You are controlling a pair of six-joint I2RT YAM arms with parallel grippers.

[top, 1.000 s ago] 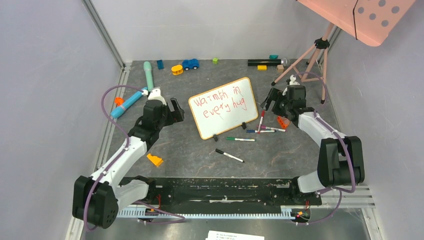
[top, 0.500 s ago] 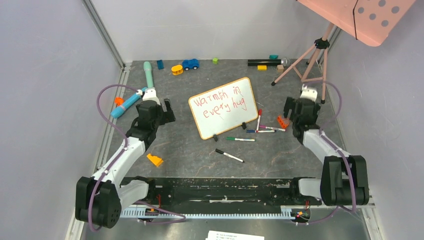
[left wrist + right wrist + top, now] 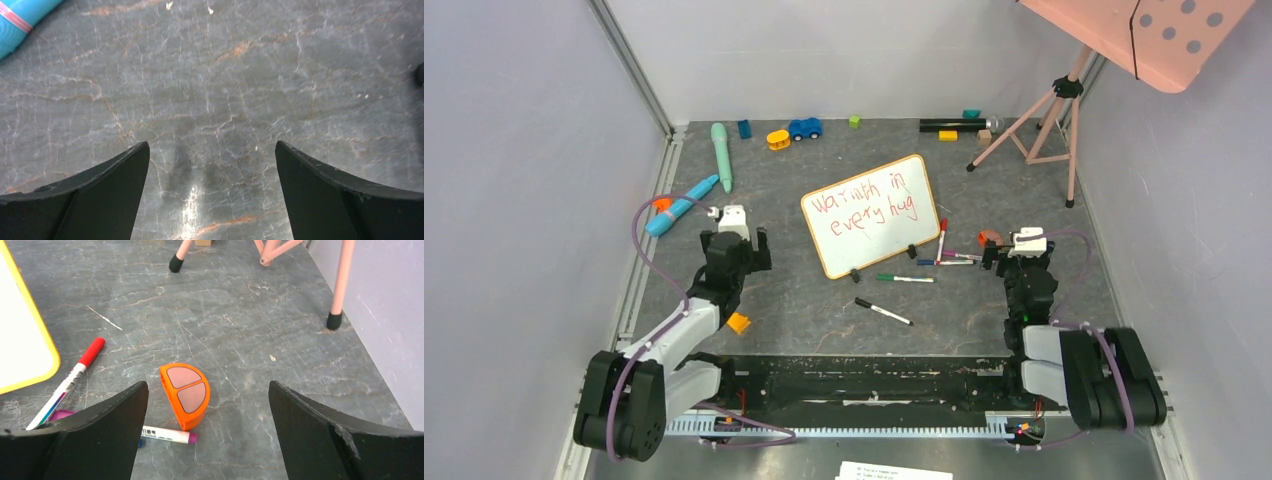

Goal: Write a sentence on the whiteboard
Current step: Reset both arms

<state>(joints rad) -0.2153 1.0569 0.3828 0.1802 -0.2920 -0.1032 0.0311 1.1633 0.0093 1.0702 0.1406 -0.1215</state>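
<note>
The whiteboard lies tilted in the middle of the table, and its yellowish corner shows at the left of the right wrist view. The sentence stands on it in red, in two lines. A red-capped marker lies just right of the board among other pens. My left gripper is open over bare table left of the board. My right gripper is open and empty, low over the table right of the pens.
An orange half-round piece and a purple-tipped pen lie between the right fingers. Green and black markers lie below the board. Pink tripod legs stand back right. Toys line the back; an orange wedge sits by the left arm.
Both arms have pulled back toward their bases. The right gripper has moved away from the board at about the same height and is now by the orange piece. The left gripper has drawn nearer.
</note>
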